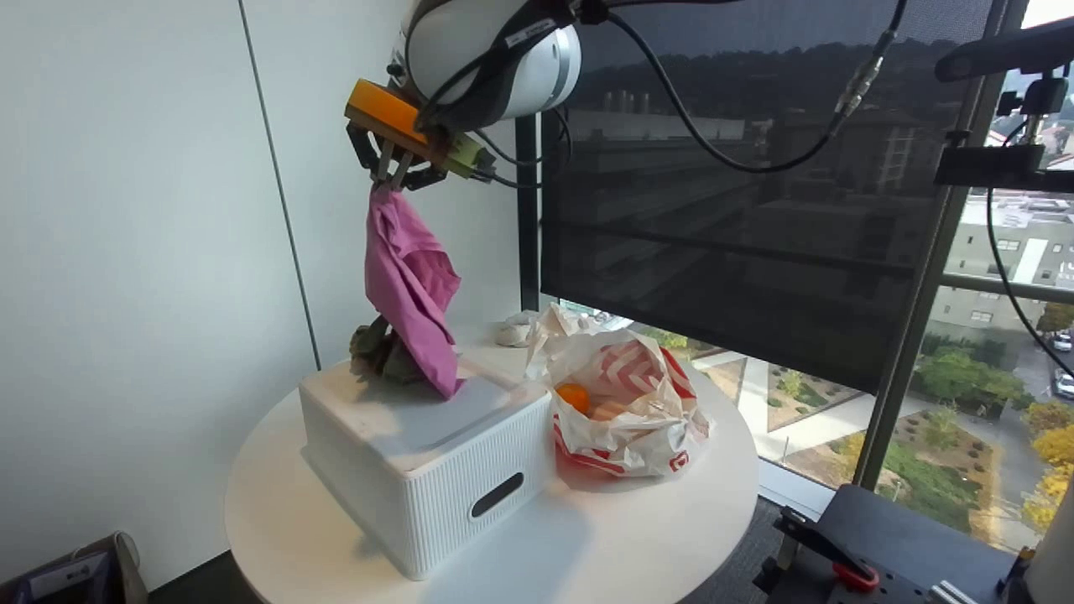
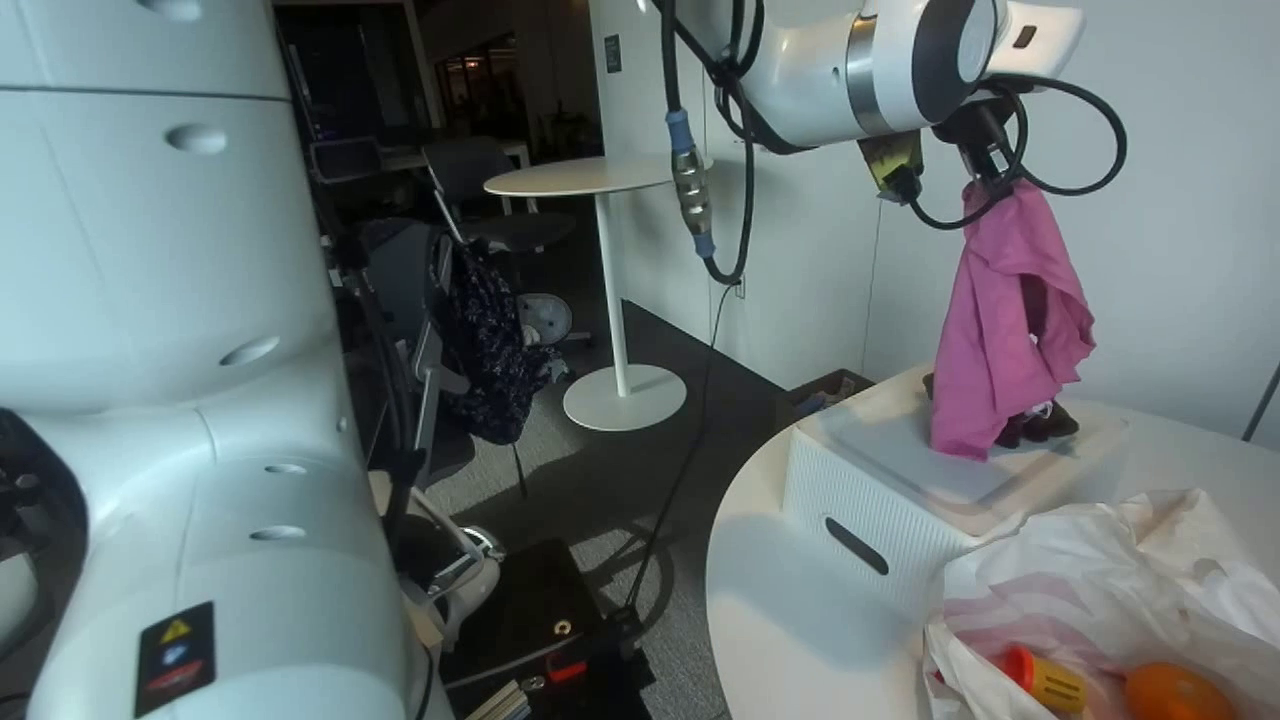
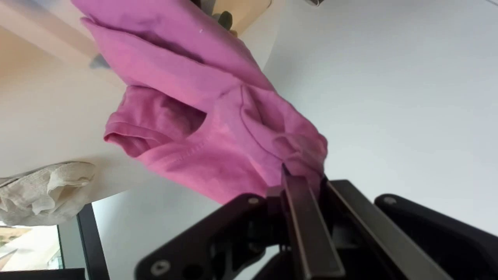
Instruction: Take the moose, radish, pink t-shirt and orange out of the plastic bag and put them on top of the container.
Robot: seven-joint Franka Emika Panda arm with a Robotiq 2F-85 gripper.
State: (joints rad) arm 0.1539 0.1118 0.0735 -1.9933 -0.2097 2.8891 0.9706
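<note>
Nearby in an exterior view, the arm (image 2: 190, 380) rises out of frame and re-enters, reaching over the round table (image 2: 790, 610). Towards the table's window-side edge, the plastic bag (image 2: 1060, 550) is cropped, as is the orange (image 2: 1180, 692) inside. Farther off, the tilted gripper (image 1: 388, 184) points down, pinching the pink t-shirt (image 1: 403, 260) above the white container (image 1: 436, 512). The shirt half hides what is probably the moose (image 1: 398, 361) on the container.

Left of centre in an exterior view, I see a t-shirt (image 1: 403, 268) in plain pink, and, upper left, a black and grey pincer (image 1: 388, 183). Lower down, the container (image 1: 445, 512) is white with fine ribbed lines. Right of centre, the white bag (image 1: 617, 436) carries red stripes, while the orange (image 1: 573, 397) is vividly orange.
</note>
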